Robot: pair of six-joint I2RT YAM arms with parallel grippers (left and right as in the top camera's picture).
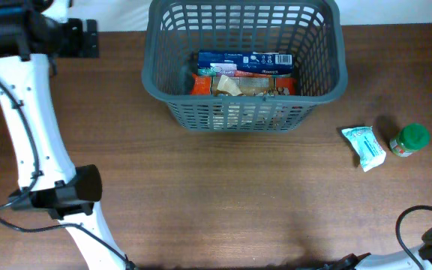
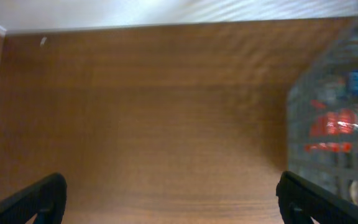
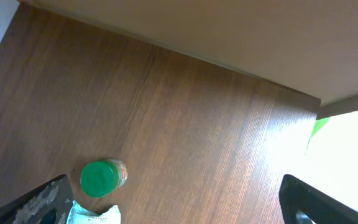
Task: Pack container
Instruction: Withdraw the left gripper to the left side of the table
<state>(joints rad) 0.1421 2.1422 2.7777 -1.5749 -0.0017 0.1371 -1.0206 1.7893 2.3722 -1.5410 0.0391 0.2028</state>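
Observation:
The dark grey lattice basket (image 1: 321, 79) stands at the table's far middle. It holds a blue-and-white box (image 1: 244, 61) and orange and tan packets (image 1: 242, 85). In the left wrist view the basket (image 2: 334, 118) is blurred at the right edge. My left gripper (image 1: 88, 37) sits at the far left, apart from the basket; it is open and empty over bare table (image 2: 173, 199). My right gripper (image 3: 173, 202) is open and empty. A green-lidded jar (image 3: 101, 178) and a pale blue packet (image 3: 92, 216) lie near its left finger.
The pale blue packet (image 1: 364, 146) and the green-lidded jar (image 1: 409, 140) lie on the table right of the basket. The left arm's white links (image 1: 28, 127) run along the left side. Cables (image 1: 411, 225) show at the bottom right corner.

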